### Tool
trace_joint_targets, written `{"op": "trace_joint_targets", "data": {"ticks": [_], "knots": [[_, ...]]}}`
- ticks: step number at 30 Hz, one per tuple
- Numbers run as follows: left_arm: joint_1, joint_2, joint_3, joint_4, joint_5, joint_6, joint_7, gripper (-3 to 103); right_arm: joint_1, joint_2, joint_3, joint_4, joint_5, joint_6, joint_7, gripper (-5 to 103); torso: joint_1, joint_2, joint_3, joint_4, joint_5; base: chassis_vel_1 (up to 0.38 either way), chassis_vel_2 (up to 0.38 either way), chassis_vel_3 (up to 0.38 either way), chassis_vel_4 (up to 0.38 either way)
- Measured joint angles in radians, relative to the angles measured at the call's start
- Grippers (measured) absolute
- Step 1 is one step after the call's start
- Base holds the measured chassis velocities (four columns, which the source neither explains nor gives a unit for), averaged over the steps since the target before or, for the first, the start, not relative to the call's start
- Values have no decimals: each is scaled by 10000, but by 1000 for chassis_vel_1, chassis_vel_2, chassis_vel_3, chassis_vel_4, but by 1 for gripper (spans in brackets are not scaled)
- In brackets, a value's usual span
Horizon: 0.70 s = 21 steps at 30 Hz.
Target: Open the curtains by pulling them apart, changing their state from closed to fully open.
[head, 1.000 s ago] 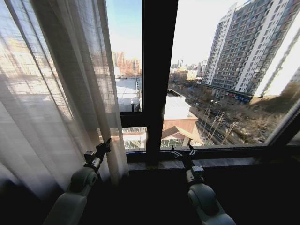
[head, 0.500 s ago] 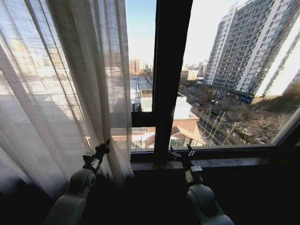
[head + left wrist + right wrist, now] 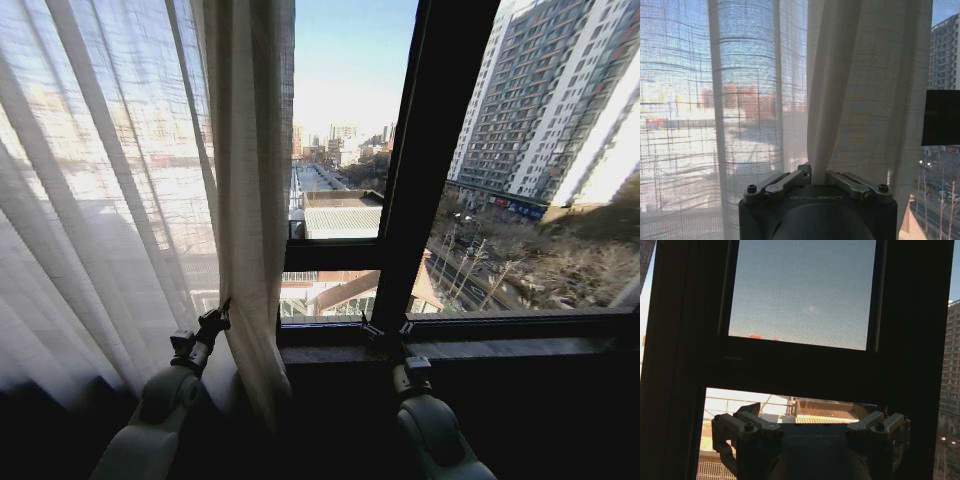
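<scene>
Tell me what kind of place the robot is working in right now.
Probably an upper-floor room in a city flat or office: sheer white curtains hang at a large dark-framed window, with a stone sill below and tower blocks and streets far beneath outside.

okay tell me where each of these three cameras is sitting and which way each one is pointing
Head view: high on the robot, facing the dark window frame; both arms show, left gripper at the sheer white pleated curtains, right gripper near the sill.
Left wrist view: behind the left gripper, pinching a curtain fold.
Right wrist view: behind the open right gripper, facing the frame.
Shared: curtains, frame.
</scene>
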Motion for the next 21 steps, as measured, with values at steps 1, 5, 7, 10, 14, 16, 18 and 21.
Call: {"op": "trace_joint_targets", "data": {"ticks": [1, 5, 7, 10, 14, 16, 18, 21], "knots": [[48, -4, -35, -30, 0, -7, 2, 0, -5, 6, -15, 16, -13, 1, 0, 100, 0, 0, 0, -1, -2, 383, 351, -356, -364], [197, -5, -147, -160, -2, -11, 10, 0, -37, 14, -47, 84, -72, 4, -2, 100, -1, 1, -1, -2, -1, 360, 362, -363, -360], [269, 1, -193, -231, -10, -11, 12, 0, -60, 16, -57, 134, -85, 6, -3, 100, -1, 0, -1, -3, -1, 347, 343, -359, -343], [341, 4, -237, -300, -15, -11, 14, 0, -89, 16, -69, 176, -93, 7, -5, 100, -1, 0, 0, -2, 2, 360, 349, -341, -345], [493, -18, -297, -422, -18, -17, 26, 0, -137, 8, -86, 252, -110, 12, -9, 100, -1, 0, 0, -3, 1, 352, 341, -350, -343], [641, -52, -344, -524, -16, -26, 28, 0, -172, 2, -88, 307, -123, 18, -11, 100, 0, 1, 0, -2, 1, 350, 346, -347, -353], [739, -65, -375, -587, -14, -29, 29, 0, -198, -10, -88, 347, -125, 21, -11, 100, -1, 1, -1, -3, 1, 332, 342, -354, -382], [841, -68, -422, -658, -12, -32, 29, 0, -211, -35, -91, 392, -126, 23, -11, 100, -1, 0, 0, -2, 1, 333, 354, -364, -386]]}}
